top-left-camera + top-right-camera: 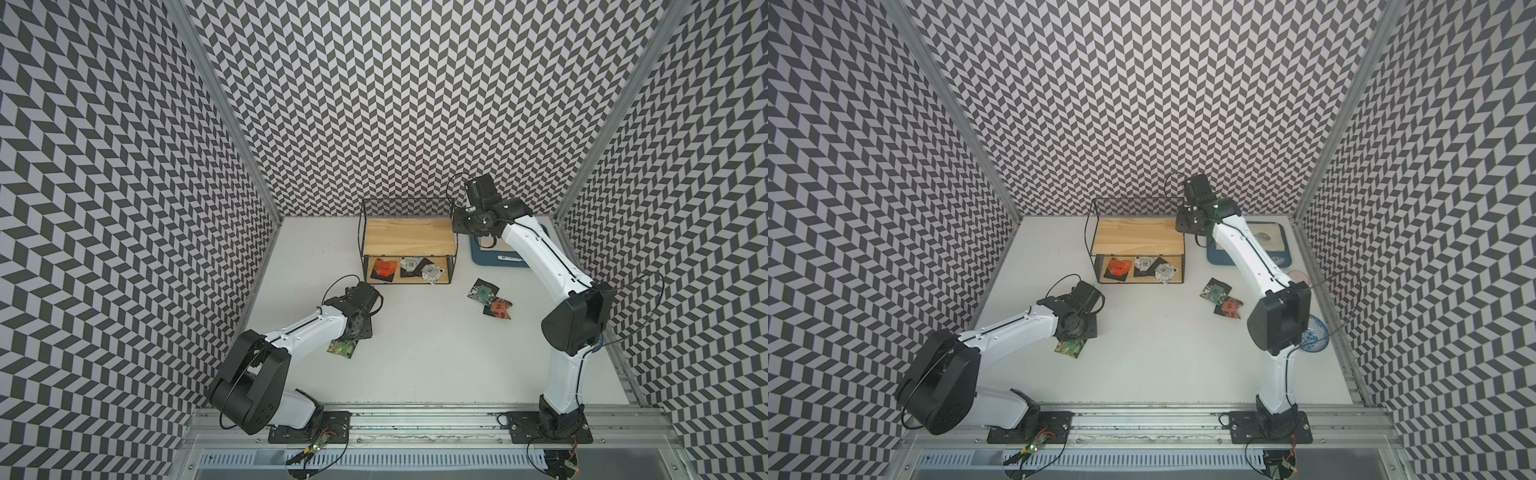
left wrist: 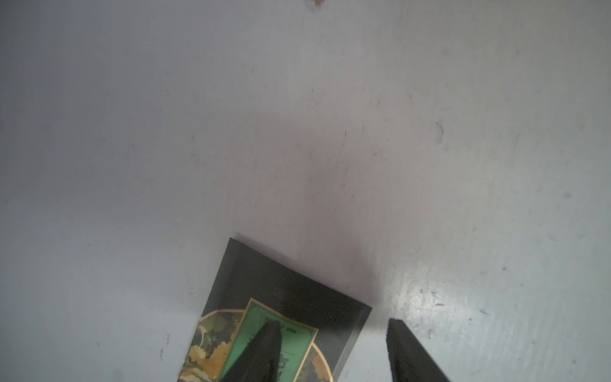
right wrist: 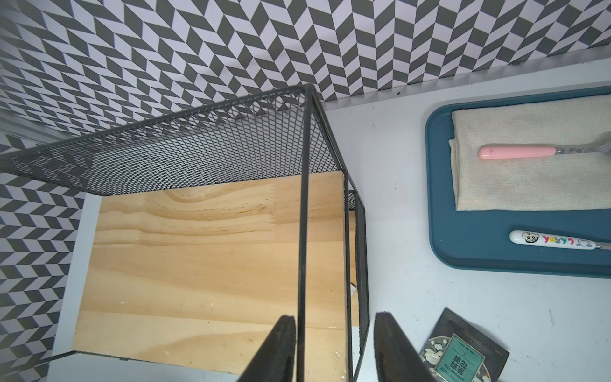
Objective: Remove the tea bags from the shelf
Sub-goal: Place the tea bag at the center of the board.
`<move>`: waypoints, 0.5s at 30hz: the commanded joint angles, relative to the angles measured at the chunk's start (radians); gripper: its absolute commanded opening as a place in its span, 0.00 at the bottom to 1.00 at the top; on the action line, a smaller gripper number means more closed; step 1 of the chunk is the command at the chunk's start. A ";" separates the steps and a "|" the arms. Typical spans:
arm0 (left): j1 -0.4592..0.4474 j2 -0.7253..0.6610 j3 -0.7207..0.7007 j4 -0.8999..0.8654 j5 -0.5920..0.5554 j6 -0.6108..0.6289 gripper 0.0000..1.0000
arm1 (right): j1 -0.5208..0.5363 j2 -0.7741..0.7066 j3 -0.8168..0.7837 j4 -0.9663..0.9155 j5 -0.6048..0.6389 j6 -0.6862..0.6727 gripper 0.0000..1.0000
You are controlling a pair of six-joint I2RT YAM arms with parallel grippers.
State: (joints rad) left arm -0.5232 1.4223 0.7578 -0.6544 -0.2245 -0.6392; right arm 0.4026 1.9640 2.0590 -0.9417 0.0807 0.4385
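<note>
On the left, the left hand [image 2: 332, 325] hangs low over the desk [image 1: 415, 353] with its fingers spread. One finger is over the light green tea bag [image 1: 343, 349], which lies flat on the desk well clear of the shelf [image 1: 407, 237]; the other stands beside it. Nothing is pinched. If a pad clings to the foil as the arm lifts, the sachet could be dragged or flipped.

In the middle, three tea bags lie on the shelf's lower board: an orange-red one [image 1: 383, 268] and two white ones [image 1: 409, 266] [image 1: 432, 272] that overlap. The bare upper board leaves little headroom, so a hand reaching in may strike wood or wire and shove the light rack. Pinching one white sachet may pull the other along.

Further right, a teal bag [image 1: 482, 291] and another orange-red bag [image 1: 498, 308] lie touching on the desk. The right hand [image 3: 334, 316] hovers at the shelf's right side, fingers apart and empty, with a frame wire running between them in the wrist view. A sideways move could hook that wire and tip the shelf toward the blue tray [image 3: 496, 251].
</note>
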 commanded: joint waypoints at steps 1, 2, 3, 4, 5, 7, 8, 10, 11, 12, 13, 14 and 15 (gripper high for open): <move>-0.004 -0.045 0.040 -0.006 -0.002 -0.013 0.69 | -0.001 -0.014 -0.002 0.035 -0.001 0.006 0.44; -0.006 -0.058 0.058 -0.021 -0.009 -0.014 0.72 | -0.001 -0.016 -0.002 0.036 0.001 0.005 0.44; -0.010 -0.071 0.083 -0.040 -0.017 -0.016 0.74 | -0.001 -0.016 -0.002 0.036 0.001 0.004 0.44; -0.013 -0.088 0.111 -0.061 -0.028 -0.019 0.75 | -0.001 -0.017 -0.002 0.036 0.001 0.005 0.44; -0.020 -0.107 0.134 -0.074 -0.034 -0.022 0.75 | -0.001 -0.017 -0.002 0.036 0.001 0.006 0.44; -0.039 -0.155 0.177 -0.069 -0.015 -0.022 0.75 | -0.001 -0.019 -0.003 0.036 -0.003 0.006 0.44; -0.051 -0.175 0.189 -0.045 0.007 -0.016 0.75 | -0.001 -0.018 -0.003 0.036 -0.005 0.005 0.44; -0.064 -0.212 0.192 0.042 0.116 -0.012 0.75 | -0.001 -0.017 -0.003 0.039 -0.010 0.003 0.44; -0.064 -0.225 0.182 0.102 0.184 -0.019 0.75 | -0.001 -0.017 -0.002 0.039 -0.012 0.004 0.44; -0.064 -0.233 0.168 0.163 0.243 -0.049 0.75 | -0.001 -0.016 -0.002 0.040 -0.013 0.003 0.44; -0.066 -0.243 0.142 0.230 0.298 -0.090 0.74 | -0.001 -0.013 -0.002 0.043 -0.015 0.002 0.44; -0.066 -0.249 0.111 0.309 0.349 -0.125 0.73 | -0.001 -0.013 -0.001 0.044 -0.016 0.002 0.44; -0.066 -0.260 0.065 0.397 0.397 -0.180 0.72 | -0.001 -0.012 -0.002 0.047 -0.019 0.001 0.44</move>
State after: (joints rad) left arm -0.5869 1.1706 0.9001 -0.4747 -0.0189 -0.7082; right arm 0.4026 1.9640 2.0590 -0.9379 0.0711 0.4381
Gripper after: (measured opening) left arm 0.726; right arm 0.436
